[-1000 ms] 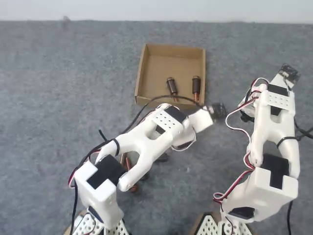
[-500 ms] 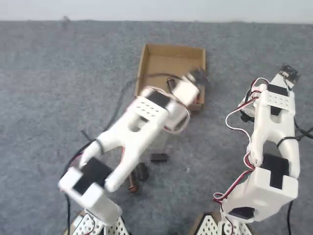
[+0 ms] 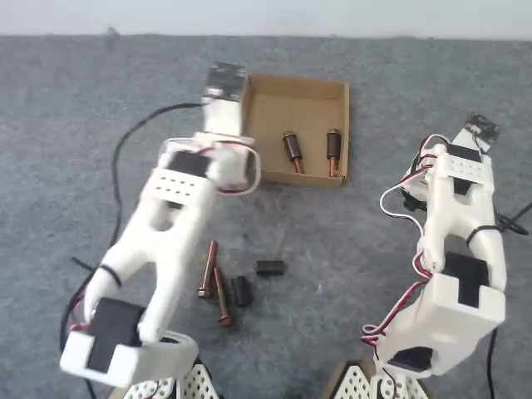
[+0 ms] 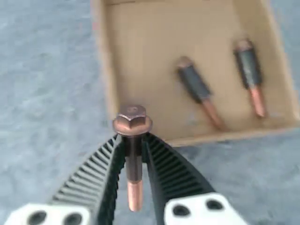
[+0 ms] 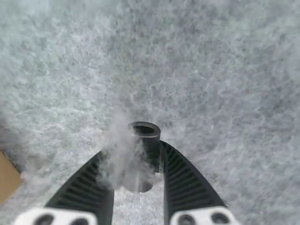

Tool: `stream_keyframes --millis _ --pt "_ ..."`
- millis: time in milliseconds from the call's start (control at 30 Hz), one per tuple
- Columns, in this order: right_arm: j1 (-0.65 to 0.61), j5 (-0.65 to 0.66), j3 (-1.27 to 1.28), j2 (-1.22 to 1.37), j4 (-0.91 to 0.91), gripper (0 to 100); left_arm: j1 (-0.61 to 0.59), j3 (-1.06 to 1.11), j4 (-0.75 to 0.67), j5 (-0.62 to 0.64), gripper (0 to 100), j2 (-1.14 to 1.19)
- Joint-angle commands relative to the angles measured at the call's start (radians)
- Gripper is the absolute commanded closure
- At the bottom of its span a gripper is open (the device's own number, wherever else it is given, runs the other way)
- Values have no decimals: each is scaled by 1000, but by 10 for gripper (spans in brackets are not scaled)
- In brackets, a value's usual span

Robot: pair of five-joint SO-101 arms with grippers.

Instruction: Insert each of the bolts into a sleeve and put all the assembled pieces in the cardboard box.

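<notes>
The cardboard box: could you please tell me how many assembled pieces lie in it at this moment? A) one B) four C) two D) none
C: one sleeved bolt and another sleeved bolt lie side by side inside the cardboard box.

The left hand (image 4: 132, 141) grips a copper bolt (image 4: 132, 124) between its black ribbed fingers (image 4: 98, 173). The bolt's hexagonal head stands clear of the fingertips and its shank runs down between them. Just beyond the bolt head lies the open cardboard box (image 4: 105, 70) on the grey, carpet-like tabletop (image 4: 42, 93). Two assembled pieces lie apart on the box floor, roughly parallel: one sleeved bolt (image 4: 194, 86) and a second sleeved bolt (image 4: 248, 65), each with a dark sleeve near the head and bare copper at the other end.
</notes>
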Motion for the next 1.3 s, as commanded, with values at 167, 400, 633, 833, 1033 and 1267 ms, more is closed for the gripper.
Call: stream_keyframes --millis 167,400,633,833,1033,1267 --pt "-64 -5 -98 -19 -76 991 -252 44 -52 68 988 -57" --pt "-59 12 -261 -18 -84 991 -394 232 -229 63 988 -66" --pt "-110 325 -319 -18 -153 990 -502 285 -229 63 988 -66" --pt "-188 483 -319 -18 -216 990 -543 294 -232 63 988 -58" --pt "-292 500 -318 30 -300 989 -540 295 -232 61 988 -57" --pt "-367 500 -319 171 -536 989 -543 295 -233 -2 989 -57"
